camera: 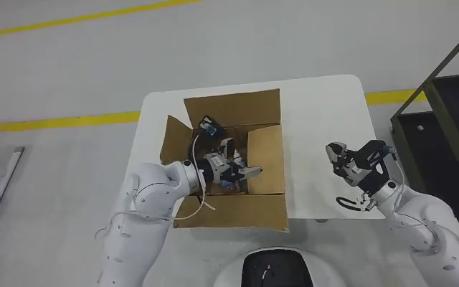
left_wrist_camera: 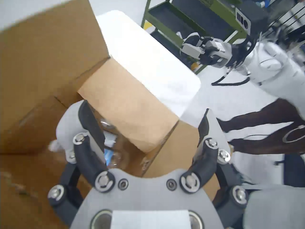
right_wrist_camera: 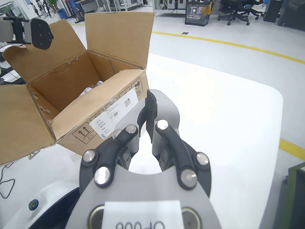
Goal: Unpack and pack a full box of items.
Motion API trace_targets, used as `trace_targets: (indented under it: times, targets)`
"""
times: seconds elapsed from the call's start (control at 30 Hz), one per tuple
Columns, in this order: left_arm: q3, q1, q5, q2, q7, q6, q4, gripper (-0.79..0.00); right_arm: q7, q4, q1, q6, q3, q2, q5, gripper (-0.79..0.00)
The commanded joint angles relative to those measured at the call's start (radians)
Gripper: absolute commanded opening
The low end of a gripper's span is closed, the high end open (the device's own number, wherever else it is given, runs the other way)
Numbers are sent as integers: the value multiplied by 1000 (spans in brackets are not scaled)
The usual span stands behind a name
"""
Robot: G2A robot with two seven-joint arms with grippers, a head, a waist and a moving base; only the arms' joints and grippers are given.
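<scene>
Spread wide, the left claw is held nearly level above the open box, with nothing held between its fingers. Its arm comes in over the near left corner of the box, the forearm crossing the flap there and the wrist turned toward the right wall. Directly beneath this claw lie the items, clear-wrapped and partly hidden by the fingers. Beside its wrist sits the arm's own blue and black camera. Cardboard walls stand below the left claw, so it has free room sideways.

The right claw is pressed together and empty. It is held above the edge of the white surface, well apart from the box. Its arm is bent at the elbow out beyond that edge, and the claw points back toward the box. Ahead of the right claw the labelled wall of the box faces it, with one flap standing upright beyond. A few pale items show over the rim. Between this claw and the box the surface lies bare. Behind the right claw, off the surface, stands a green rack.
</scene>
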Motion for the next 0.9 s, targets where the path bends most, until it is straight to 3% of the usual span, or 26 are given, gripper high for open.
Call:
trace_targets:
  times: [0.0,0.4,0.47,0.63,0.87]
  targets:
    - [8,-4,-35,-1,-15,23,17,0,0,-7,-5,0,-1,0,-1,-785]
    - [19,13,-55,-3,13,28,24,0,11,-11,-30,-26,3,0,5,-785]
    - [21,31,-173,-10,80,95,61,0,13,-10,-30,-30,2,-1,8,-785]
    - [48,30,-278,-27,203,219,163,0,17,-7,-31,-33,2,-1,4,-785]
    - [86,-2,-249,-36,249,308,279,0,17,-3,-42,-42,10,0,0,-785]
